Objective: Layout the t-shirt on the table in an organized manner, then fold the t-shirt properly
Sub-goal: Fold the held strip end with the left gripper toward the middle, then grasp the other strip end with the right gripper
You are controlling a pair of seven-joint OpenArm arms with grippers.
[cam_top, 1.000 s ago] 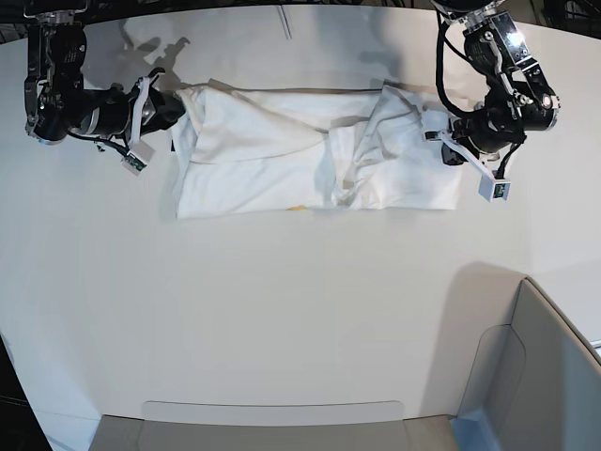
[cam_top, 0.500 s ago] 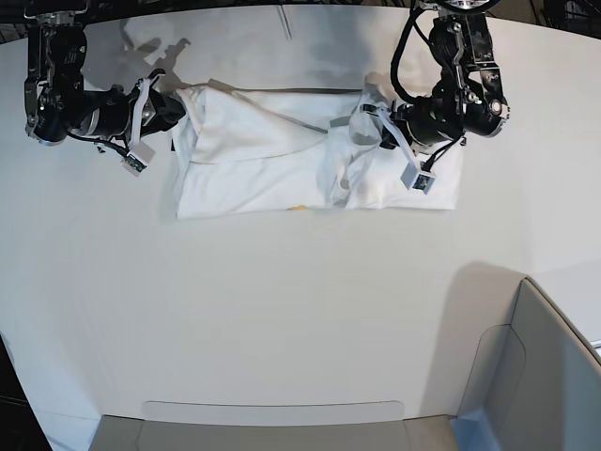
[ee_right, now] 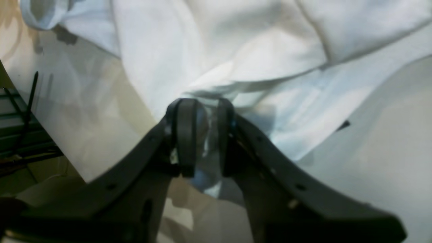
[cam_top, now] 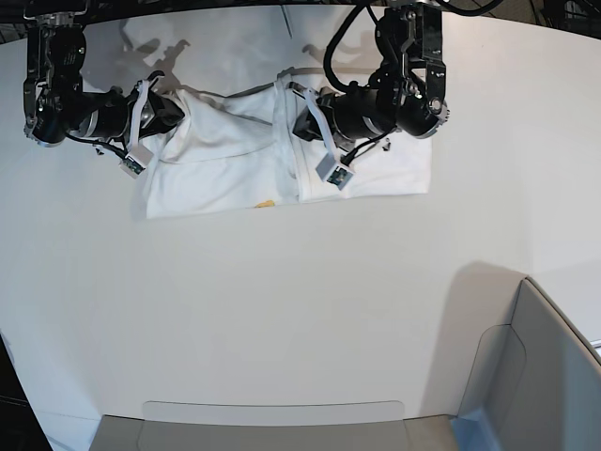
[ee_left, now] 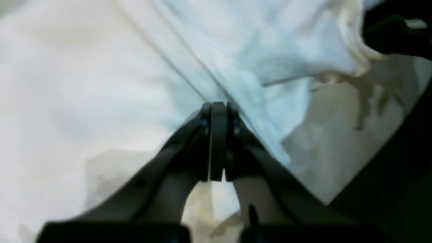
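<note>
Since earlier, your left claw (cam_top: 302, 120), pinched shut on the white printed cloth t-shirt (cam_top: 225, 164), has carried its edge toward nine o'clock; lay it square while the right claw (cam_top: 172, 115) grips narrowly.

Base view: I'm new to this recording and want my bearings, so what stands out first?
The t-shirt lies bunched at the far side of the table, pinched at both ends. The left gripper, shut on cloth, has carried one side over the shirt's middle; the right gripper grips the opposite edge. A grey bin wall sits at the near corner.
</note>
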